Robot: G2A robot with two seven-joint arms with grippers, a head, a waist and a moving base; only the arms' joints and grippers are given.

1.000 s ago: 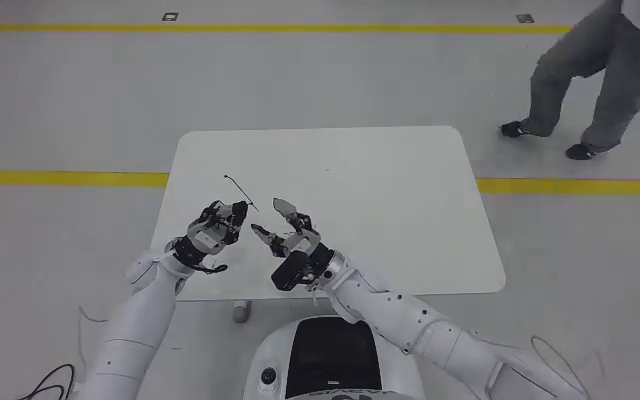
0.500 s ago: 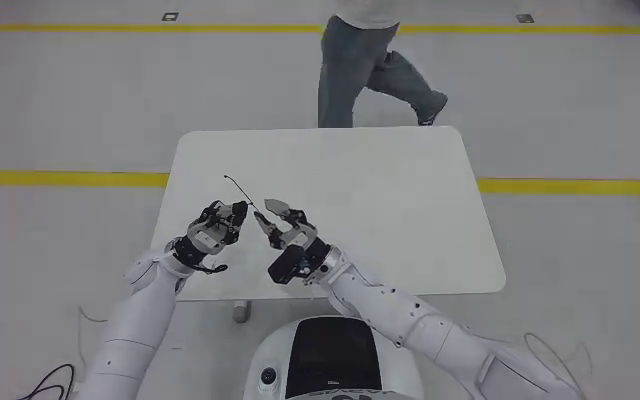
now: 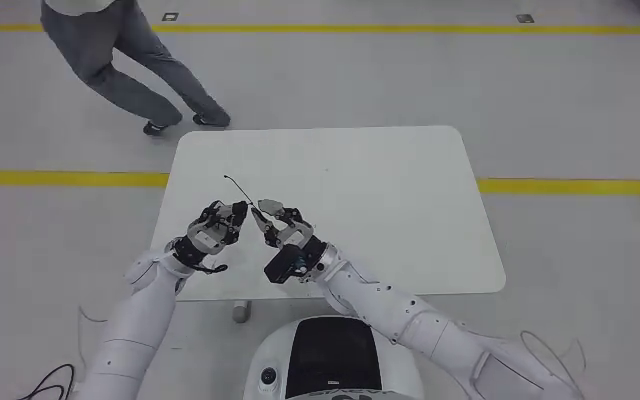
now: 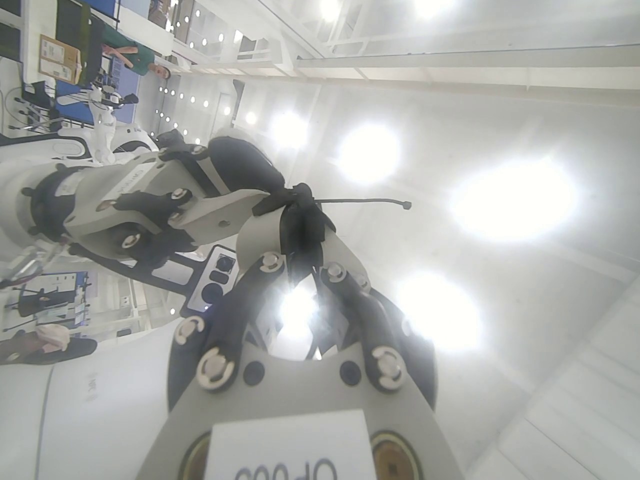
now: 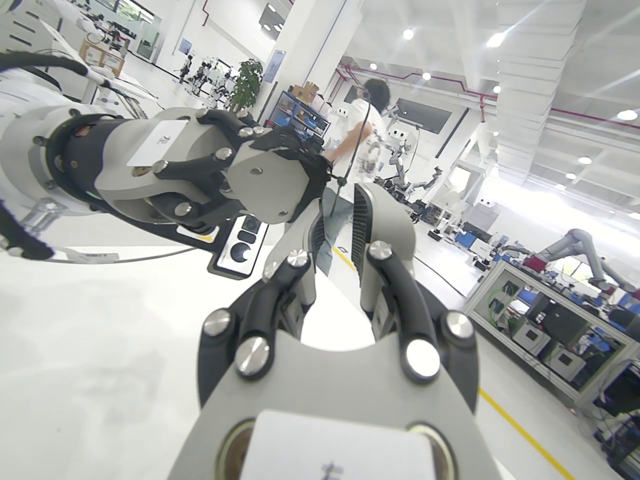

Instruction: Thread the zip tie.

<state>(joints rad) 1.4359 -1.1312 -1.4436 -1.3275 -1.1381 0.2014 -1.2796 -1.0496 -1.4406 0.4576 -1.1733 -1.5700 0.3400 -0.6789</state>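
Note:
A thin black zip tie (image 3: 235, 183) sticks up and away from my left gripper (image 3: 236, 212), which is shut on its lower end above the table's near left part. In the left wrist view the zip tie (image 4: 360, 201) juts out past the closed fingertips of the left gripper (image 4: 300, 208). My right gripper (image 3: 262, 213) is right beside the left one, mostly closed and still closing. In the right wrist view the right gripper (image 5: 337, 214) has its fingers on either side of the zip tie (image 5: 356, 142), close to the left gripper's tip; contact cannot be made out.
The white table (image 3: 400, 200) lies bare beyond and to the right of both grippers. Its near edge runs just below the two wrists.
My right gripper has moved left, closing in on the left gripper and the zip tie. The left arm has kept still with the zip tie in it.

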